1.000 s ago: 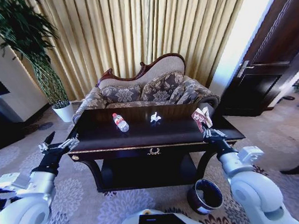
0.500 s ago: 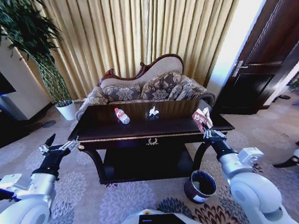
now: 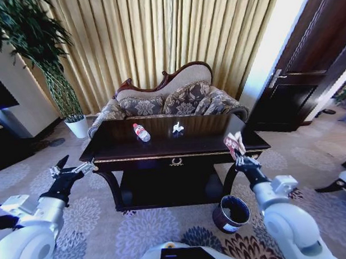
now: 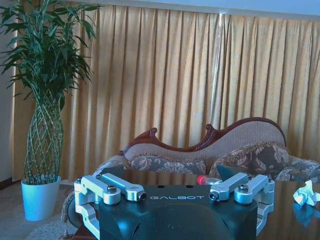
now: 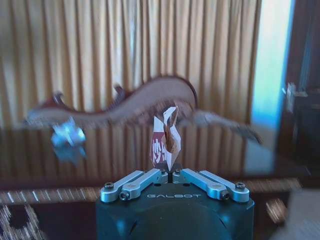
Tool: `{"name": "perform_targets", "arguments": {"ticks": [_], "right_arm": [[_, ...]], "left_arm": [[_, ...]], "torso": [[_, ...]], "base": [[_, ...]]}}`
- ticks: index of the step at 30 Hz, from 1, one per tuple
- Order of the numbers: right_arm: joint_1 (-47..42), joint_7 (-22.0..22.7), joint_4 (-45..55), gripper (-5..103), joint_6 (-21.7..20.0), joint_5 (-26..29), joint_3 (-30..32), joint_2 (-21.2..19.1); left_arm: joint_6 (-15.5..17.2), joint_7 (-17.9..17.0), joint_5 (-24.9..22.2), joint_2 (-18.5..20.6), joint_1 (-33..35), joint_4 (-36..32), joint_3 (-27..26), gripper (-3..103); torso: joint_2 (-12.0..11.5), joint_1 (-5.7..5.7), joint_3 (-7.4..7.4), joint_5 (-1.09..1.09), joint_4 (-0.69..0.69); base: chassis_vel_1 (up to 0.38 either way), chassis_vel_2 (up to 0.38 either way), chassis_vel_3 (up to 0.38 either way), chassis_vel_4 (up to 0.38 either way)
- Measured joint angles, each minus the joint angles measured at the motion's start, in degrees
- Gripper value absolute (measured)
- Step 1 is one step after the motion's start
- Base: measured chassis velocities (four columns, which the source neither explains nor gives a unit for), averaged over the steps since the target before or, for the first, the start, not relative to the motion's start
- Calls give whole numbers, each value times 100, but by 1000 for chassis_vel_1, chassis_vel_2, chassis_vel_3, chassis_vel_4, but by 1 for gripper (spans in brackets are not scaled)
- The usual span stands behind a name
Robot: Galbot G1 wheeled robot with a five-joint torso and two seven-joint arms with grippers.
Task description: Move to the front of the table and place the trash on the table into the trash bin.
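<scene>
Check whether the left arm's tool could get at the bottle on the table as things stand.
Probably not yet: the open left tool hangs off the table's left front corner, while the bottle lies well back on top; nothing blocks the way.

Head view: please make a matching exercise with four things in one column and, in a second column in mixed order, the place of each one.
Things:
1. plastic bottle
2. crumpled paper
3. red-and-white wrapper
4. trash bin

Places:
A. on the carpet by the table's front right leg
B. lying on the tabletop, left of centre
C. pinched in the right gripper, at the table's right front corner
D. on the tabletop near its middle

Pairs: 1-B, 2-D, 3-C, 4-A
</scene>
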Motion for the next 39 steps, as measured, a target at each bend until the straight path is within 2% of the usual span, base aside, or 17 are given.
{"name": "perform_targets", "arguments": {"ticks": [2, 6, 7, 11, 12, 13, 15, 19, 25, 27, 28, 31, 32, 34, 37, 38, 39], "right_arm": [[-67, -15, -173, 0, 96, -36, 2, 17], [51, 1, -1490, 0, 374, -304, -232, 220], [51, 1, -1490, 0, 374, -304, -232, 220], [725, 10, -3121, 0, 383, -552, -422, 272], [725, 10, -3121, 0, 383, -552, -422, 272], [1027, 7, -3780, 0, 386, -648, -460, 251], [1182, -1, -4091, 0, 403, -688, -477, 246], [1989, 1, -5568, 0, 526, -828, -491, 303], [2573, 7, -6482, 0, 729, -1333, -429, 358], [2750, 5, -6748, -3, 812, -1694, -397, 360], [2781, 5, -6794, 1, 819, -1754, -395, 360], [2828, 5, -6866, 1, 872, -1962, -387, 359], [2832, 5, -6879, 17, 914, -2108, -382, 355], [2823, 5, -6868, 17, 950, -2269, -371, 352], [2773, 5, -6743, 33, 971, -2393, -362, 350], [2773, 5, -6743, 33, 971, -2393, -362, 350], [2768, 5, -6728, 39, 972, -2393, -362, 350]], "left_arm": [[0, 0, 1, -4, -4, 0, -4, 100], [-7, 7, 17, -63, -32, 1, -3, 100], [-7, 7, 17, -63, -32, 1, -3, 100], [-13, 13, 12, -76, -48, 2, -49, 100], [-13, 13, 12, -76, -48, 2, -49, 100], [-23, 14, 2, -82, -42, 2, -102, 100], [-32, 14, -2, -89, -33, 3, -129, 100], [-75, 14, -8, -138, 56, 3, -210, 100], [-140, 15, -8, -145, 72, 3, -208, 100], [-191, 18, -8, -110, 91, 3, -259, 100], [-208, 23, -14, -97, 104, 3, -302, 100], [-217, 29, -42, -80, 133, 3, -378, 100], [-220, 36, -57, -78, 147, 3, -407, 100], [-224, 44, -63, -82, 157, 3, -423, 100], [-228, 56, -65, -108, 161, 3, -423, 100], [-228, 56, -65, -108, 161, 3, -423, 100], [-228, 58, -65, -110, 159, 3, -419, 100]], "torso": [[0, 0, 0, 0, 0], [0, -1, 0, 0, 1], [0, -1, 0, 0, 1], [0, 0, 0, 2, 1], [0, 0, 0, 2, 1], [0, 0, 0, 2, 2], [0, 0, 0, 2, 1], [0, 0, 0, 2, 2], [0, 0, 0, 0, 2], [0, 0, 0, -1, 1], [-1, 0, 0, 1, 1], [0, 0, 0, 1, 2], [0, 0, 0, 0, 2], [0, 0, 0, 0, 2], [0, 0, 0, 0, 1], [0, 0, 0, 0, 1], [0, 0, 0, 0, 1]], "base": [[0, 0, 0, 0], [0, 0, 0, 0], [0, 0, 0, 0], [0, 0, 0, 0], [0, 0, 0, 0], [0, 0, 0, 0], [0, 0, 0, 0], [0, 0, 0, 0], [0, 0, 0, 0], [0, 0, 0, 0], [0, 0, 0, 0], [0, 0, 0, 0], [0, 0, 0, 0], [0, 0, 0, 0], [0, 0, 0, 0], [0, 0, 0, 0], [0, 0, 0, 0]]}}
